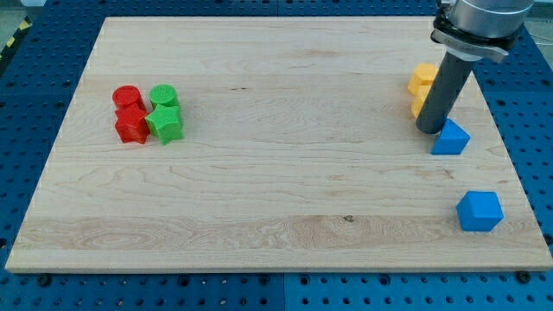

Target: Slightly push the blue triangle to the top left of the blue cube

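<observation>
Centrally, a pale wooden board [259, 155] is shown lying on a blue perforated table [536, 130]. The rod [445, 91] is seen descending from a grey mount [479, 17] at the board's two o'clock region. My tip [429, 130] is placed on the board, just beside the blue triangle [451, 138], at about the triangle's ten o'clock; whether the two touch cannot be told. No jaws are fitted to the arm, so nothing is clamped.

The blue triangle is found near the board's three o'clock edge. The blue cube [479, 212] is located at the triangle's five o'clock, apart from it and close to the board's lower right corner; the triangle thus lies at roughly the cube's eleven o'clock.

Two yellow blocks [422, 88] are stacked closely at the tip's twelve o'clock, partly hidden by the rod, so their shapes cannot be made out.

Well apart, at the board's nine o'clock side, four blocks are gathered in a tight cluster. A red cylinder [127, 96] is set at the cluster's ten o'clock, a green cylinder [164, 96] at its one o'clock, a red star [132, 125] at its seven o'clock and a green star [165, 124] at its five o'clock.
</observation>
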Tool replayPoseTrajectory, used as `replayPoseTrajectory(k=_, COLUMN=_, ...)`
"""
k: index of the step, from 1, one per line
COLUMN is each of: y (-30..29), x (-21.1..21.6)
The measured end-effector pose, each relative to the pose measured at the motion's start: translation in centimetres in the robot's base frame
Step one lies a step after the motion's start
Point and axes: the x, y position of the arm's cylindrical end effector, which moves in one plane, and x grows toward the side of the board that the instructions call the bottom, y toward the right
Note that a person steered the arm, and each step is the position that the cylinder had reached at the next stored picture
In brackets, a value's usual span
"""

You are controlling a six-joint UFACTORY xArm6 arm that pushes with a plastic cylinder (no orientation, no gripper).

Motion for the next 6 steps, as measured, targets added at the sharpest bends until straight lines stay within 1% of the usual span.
replayPoseTrajectory(k=1, y=2.0, x=0.2)
replayPoseTrajectory(k=2, y=2.5, x=1.9)
replayPoseTrajectory(k=4, y=2.5, x=3.8)
replayPoseTrajectory(k=6, y=5.8, x=1.9)
